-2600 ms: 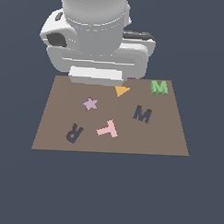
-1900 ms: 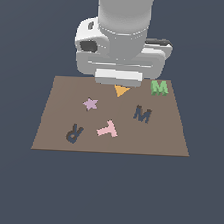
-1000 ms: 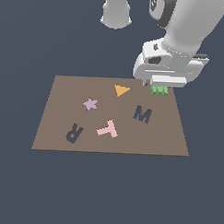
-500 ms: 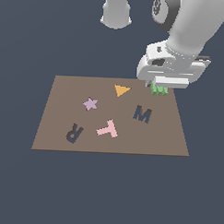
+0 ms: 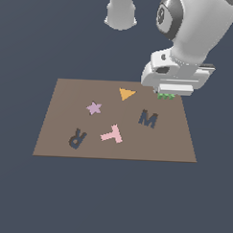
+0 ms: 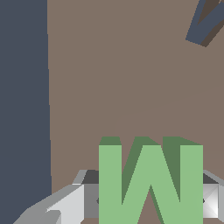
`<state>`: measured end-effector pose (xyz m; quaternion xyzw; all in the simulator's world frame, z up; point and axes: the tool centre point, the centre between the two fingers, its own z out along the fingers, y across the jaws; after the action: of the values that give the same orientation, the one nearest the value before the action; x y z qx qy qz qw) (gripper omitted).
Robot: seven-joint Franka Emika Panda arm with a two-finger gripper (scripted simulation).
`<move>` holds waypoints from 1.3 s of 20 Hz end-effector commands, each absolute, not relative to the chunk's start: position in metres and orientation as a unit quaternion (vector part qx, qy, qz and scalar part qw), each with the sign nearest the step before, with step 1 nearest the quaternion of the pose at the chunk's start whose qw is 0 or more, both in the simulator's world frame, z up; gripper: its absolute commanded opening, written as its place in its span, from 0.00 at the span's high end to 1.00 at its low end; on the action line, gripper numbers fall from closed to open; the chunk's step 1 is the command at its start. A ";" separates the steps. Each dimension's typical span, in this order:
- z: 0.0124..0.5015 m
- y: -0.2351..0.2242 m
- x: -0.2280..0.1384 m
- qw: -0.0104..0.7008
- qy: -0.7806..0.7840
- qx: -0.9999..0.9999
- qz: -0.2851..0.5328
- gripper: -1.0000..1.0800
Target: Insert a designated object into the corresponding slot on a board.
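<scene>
The bright-green M block [image 5: 166, 96] lies on the brown board [image 5: 66, 102] near its far corner on the exterior view's right, mostly hidden under the white hand. My gripper [image 5: 166, 94] is down over it. In the wrist view the green M block [image 6: 151, 183] fills the space between my gripper [image 6: 151, 205], and a grey finger [image 6: 87, 201] presses against each side of it. It still rests on the board [image 6: 131, 78]. The dark M-shaped slot [image 5: 148, 119] lies nearer the middle of the board; a corner of the slot [image 6: 205, 24] shows in the wrist view.
On the board are an orange triangle [image 5: 126, 93], a lilac star [image 5: 94, 108], a pink T [image 5: 112, 134] and a dark R recess [image 5: 77, 138]. The board's edge runs close beside the block, with dark floor [image 6: 22, 109] beyond it.
The arm swung from over the board's far middle to the green M at the exterior view's right, came down over it, and has moved lower in the last half second.
</scene>
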<state>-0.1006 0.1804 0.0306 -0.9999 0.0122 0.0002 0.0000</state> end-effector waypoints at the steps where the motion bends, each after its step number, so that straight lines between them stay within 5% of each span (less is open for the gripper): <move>1: 0.030 0.180 -0.100 0.000 0.012 -1.000 0.000 1.00; 15: 0.031 0.178 -0.094 0.000 0.021 -1.000 0.000 1.00; 26: 0.036 0.151 -0.041 0.001 0.099 -0.995 0.000 1.00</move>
<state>-0.0507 0.1574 0.0349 -0.9965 0.0837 0.0004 0.0005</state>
